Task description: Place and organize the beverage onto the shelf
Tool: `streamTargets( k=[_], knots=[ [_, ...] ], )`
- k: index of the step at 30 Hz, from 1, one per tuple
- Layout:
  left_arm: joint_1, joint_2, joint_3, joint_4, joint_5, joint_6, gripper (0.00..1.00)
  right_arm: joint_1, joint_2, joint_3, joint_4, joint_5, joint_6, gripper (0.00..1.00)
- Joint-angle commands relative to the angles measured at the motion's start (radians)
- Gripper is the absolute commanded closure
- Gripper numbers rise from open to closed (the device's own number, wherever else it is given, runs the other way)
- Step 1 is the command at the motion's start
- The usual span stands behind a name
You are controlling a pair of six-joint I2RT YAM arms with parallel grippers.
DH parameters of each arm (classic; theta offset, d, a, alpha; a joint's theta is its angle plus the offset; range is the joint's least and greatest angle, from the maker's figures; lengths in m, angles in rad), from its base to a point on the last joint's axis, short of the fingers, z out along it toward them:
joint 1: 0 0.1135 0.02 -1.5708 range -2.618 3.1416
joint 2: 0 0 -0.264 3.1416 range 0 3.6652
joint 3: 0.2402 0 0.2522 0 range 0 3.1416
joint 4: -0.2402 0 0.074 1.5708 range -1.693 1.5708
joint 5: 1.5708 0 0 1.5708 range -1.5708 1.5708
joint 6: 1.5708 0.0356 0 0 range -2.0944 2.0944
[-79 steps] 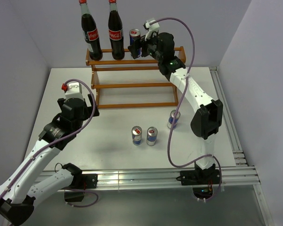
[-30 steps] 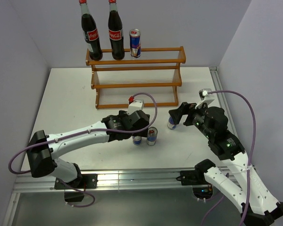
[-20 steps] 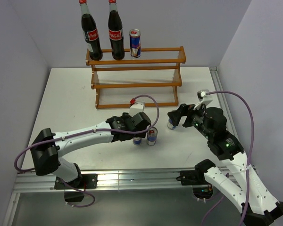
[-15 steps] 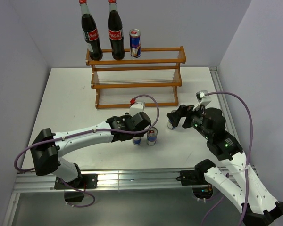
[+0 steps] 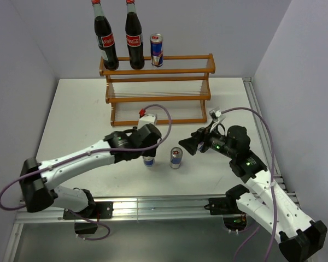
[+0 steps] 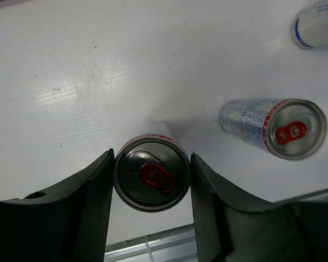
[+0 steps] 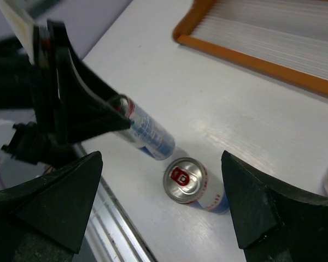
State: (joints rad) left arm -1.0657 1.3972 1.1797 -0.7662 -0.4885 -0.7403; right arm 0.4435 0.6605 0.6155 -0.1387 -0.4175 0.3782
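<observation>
Beverage cans are sitting in two places. One can (image 5: 157, 50) is standing upright on the top tier of the shelf (image 5: 180, 97), at the far side of the table (image 5: 76, 109). It is standing just right of the right bottle (image 5: 134, 38), which is standing beside the left bottle (image 5: 105, 38) at the left end of that tier.

The other three cans are sitting on the near half of the table, in front of the shelf. The left gripper (image 6: 151, 169) is reaching in from the left and clamping the held can (image 5: 148, 161), one finger pressing on each side of it. Whether this can is resting on the table or hanging just above it, I cannot tell. The middle can (image 5: 176, 158) is standing upright near its right side, apart from it. The third can (image 6: 316, 24) is showing only at the edge of both wrist views, further right.

The right gripper (image 7: 162, 157) is hovering to the right of the middle can, pointing left toward it, with its jaws standing wide apart and gripping nothing.
</observation>
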Motion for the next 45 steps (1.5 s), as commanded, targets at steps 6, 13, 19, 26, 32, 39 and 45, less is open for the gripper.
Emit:
streamTargets(
  k=[6, 13, 19, 26, 32, 39, 45],
  knots=[
    [0.108, -0.257, -0.008, 0.056, 0.277, 0.27, 1.0, 0.127, 0.125, 0.009, 0.285, -0.252, -0.08, 0.08],
    [0.107, -0.372, -0.008, 0.045, 0.508, 0.424, 1.0, 0.494, 0.258, 0.121, 0.151, -0.125, -0.341, 0.1],
    [0.107, -0.457, -0.052, 0.08, 0.778, 0.528, 1.0, 0.549, 0.344, 0.173, 0.114, -0.112, -0.406, 0.12],
    [0.107, -0.448, -0.068, 0.087, 0.976, 0.601, 1.0, 0.584, 0.39, 0.22, 0.064, -0.216, -0.461, 0.19],
    [0.107, -0.428, -0.066, 0.105, 1.018, 0.614, 1.0, 0.61, 0.448, 0.253, 0.016, -0.244, -0.476, 0.25],
    [0.107, -0.444, -0.074, 0.113, 1.004, 0.616, 1.0, 0.616, 0.514, 0.277, -0.009, -0.319, -0.45, 0.29],
    [0.107, -0.461, -0.077, 0.117, 0.964, 0.61, 0.93, 0.623, 0.536, 0.293, -0.009, -0.346, -0.455, 0.75]
  ],
)
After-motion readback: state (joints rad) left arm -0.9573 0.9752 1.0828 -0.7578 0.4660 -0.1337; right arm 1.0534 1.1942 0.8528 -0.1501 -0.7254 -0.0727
